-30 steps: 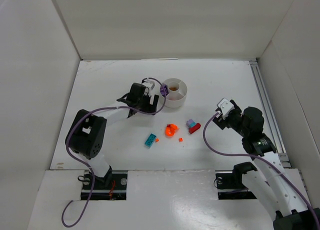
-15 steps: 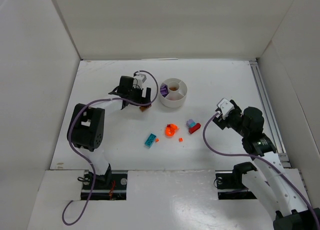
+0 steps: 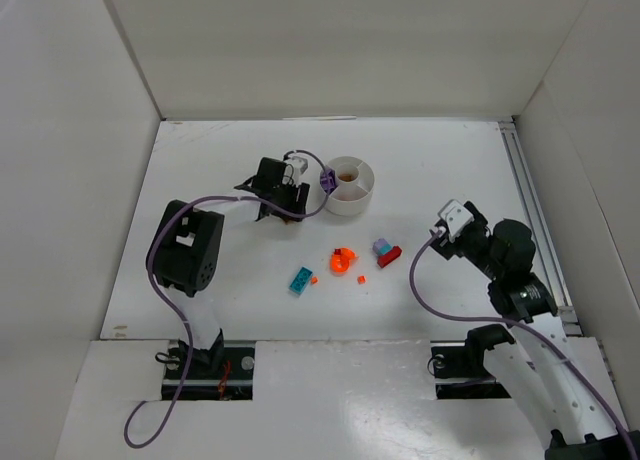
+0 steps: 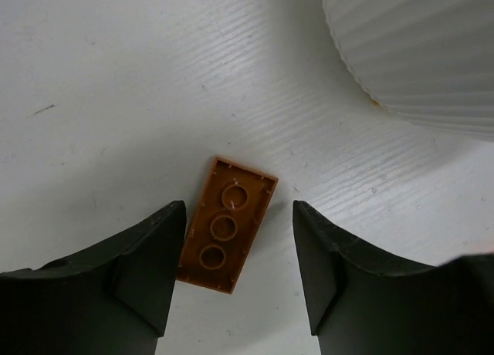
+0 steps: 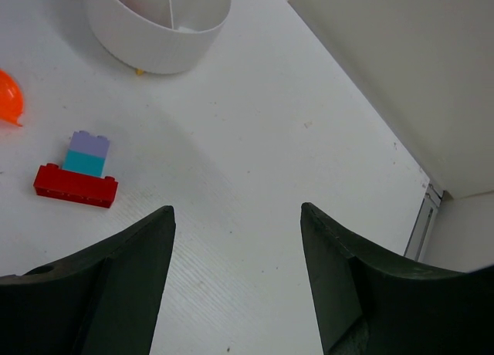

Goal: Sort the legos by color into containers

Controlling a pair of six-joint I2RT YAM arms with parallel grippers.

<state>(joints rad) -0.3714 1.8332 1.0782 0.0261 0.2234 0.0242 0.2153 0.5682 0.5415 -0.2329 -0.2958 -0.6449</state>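
Note:
A brown lego point(image 4: 228, 224) lies flat on the table, studs down, between the fingers of my left gripper point(image 4: 239, 235). The jaws stand open on either side of it, the left finger point(image 4: 154, 255) close against its edge and the right one apart. In the top view the left gripper point(image 3: 287, 205) is just left of the white dish point(image 3: 365, 195), which holds a purple lego point(image 3: 327, 178) in its left section. My right gripper point(image 5: 237, 216) hangs open and empty over bare table. A red lego point(image 5: 75, 187) carrying a teal and lilac stack point(image 5: 86, 156) lies to its left.
Orange pieces point(image 3: 343, 261) and a teal lego point(image 3: 300, 280) lie mid-table, with small orange bits point(image 3: 361, 279) near them. The dish's ribbed wall point(image 4: 432, 54) is close on the left gripper's upper right. White walls ring the table.
The left gripper swung left away from the dish, then came back slightly right and lower over the brown lego, its jaws narrowing. The right arm shifted only slightly.

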